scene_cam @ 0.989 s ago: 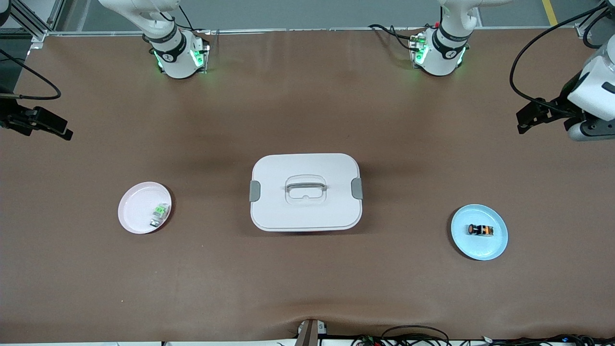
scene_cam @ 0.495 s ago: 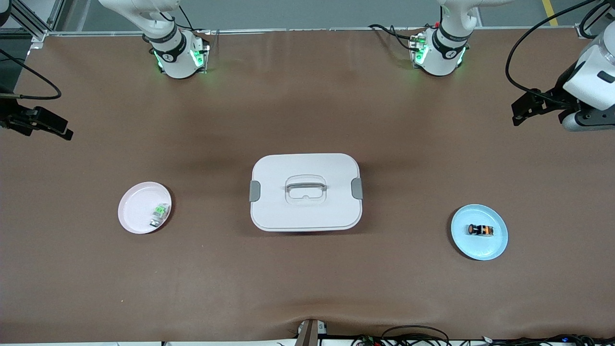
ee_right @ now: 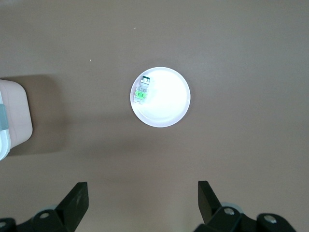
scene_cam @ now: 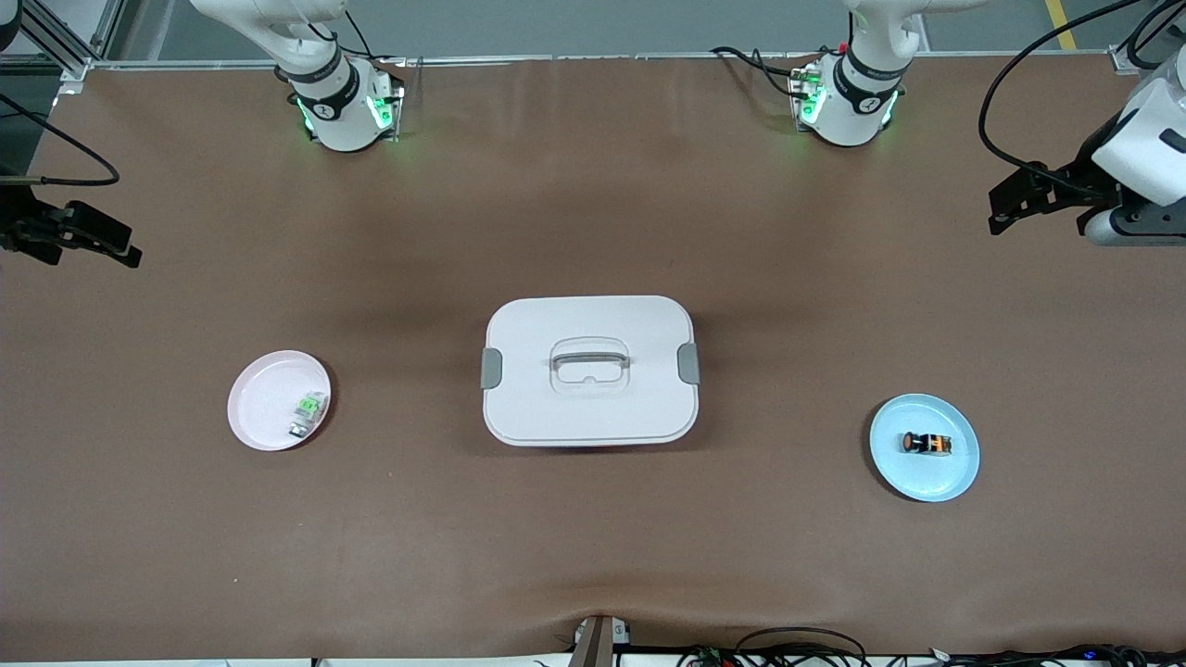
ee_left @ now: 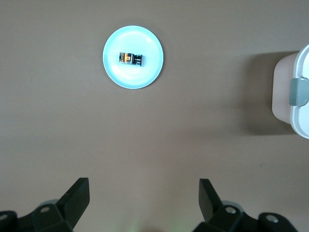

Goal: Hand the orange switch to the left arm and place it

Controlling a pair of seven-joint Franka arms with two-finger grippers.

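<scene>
Front view, table: I see a brown table (scene_cam: 593,537) filling the frame, with the two arm bases along the top edge.
Front view, box: the box (scene_cam: 589,371), white with grey side latches and a recessed handle, sits at the centre of the frame.
Front view, orange switch: the orange switch (scene_cam: 927,444) lies on its side on a light blue plate (scene_cam: 954,477) at the lower right of the frame, well apart from the box.
Front view, other plate: a pale pink plate (scene_cam: 255,408) at the lower left of the frame holds a green-and-white switch (scene_cam: 308,413) near its rim.
Front view, left gripper: the left gripper (scene_cam: 1005,199) hangs at the upper right edge of the frame, over bare table, holding nothing.
Front view, right gripper: the right gripper (scene_cam: 116,245) hangs at the left edge of the frame, over bare table, holding nothing.
Left wrist view: I look straight down; the blue plate with the orange switch (ee_left: 131,58) is at the upper left, a corner of the box (ee_left: 294,92) at the right edge. Both black fingers (ee_left: 75,198) show along the bottom, spread wide apart and empty.
Right wrist view: the pink plate (ee_right: 169,104) is at the centre with the green-and-white switch inside its rim; the box (ee_right: 12,116) shows at the left edge. The fingers (ee_right: 75,200) stand wide apart along the bottom, gripping nothing.
</scene>
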